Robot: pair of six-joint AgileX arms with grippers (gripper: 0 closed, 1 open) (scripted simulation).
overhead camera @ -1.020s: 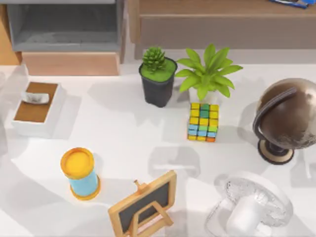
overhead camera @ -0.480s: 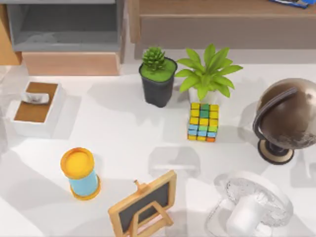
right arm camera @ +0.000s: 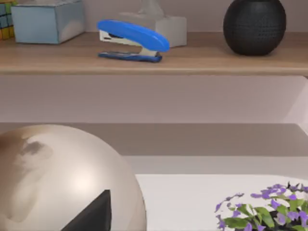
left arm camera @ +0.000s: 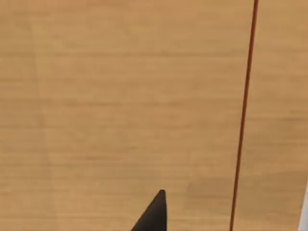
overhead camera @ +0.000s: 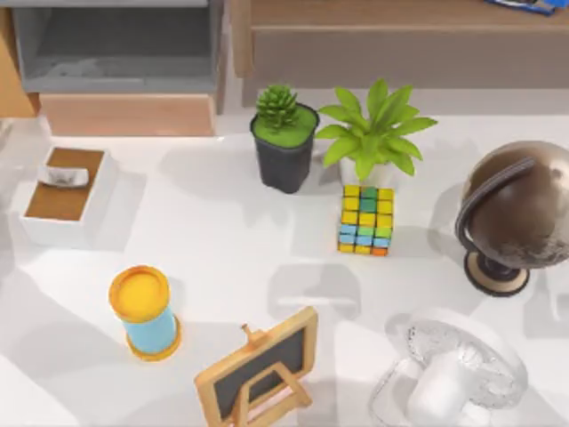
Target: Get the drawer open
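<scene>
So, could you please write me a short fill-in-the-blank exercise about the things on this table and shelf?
1. The stapler on the shelf is ____ in colour.
2. In the top view, the cube lies just in front of the leafy ____.
3. The chalkboard has a ____ frame.
4. The left wrist view faces a wood panel crossed by a thin ____ line.

Missing words: blue; plant; wooden; red
</scene>
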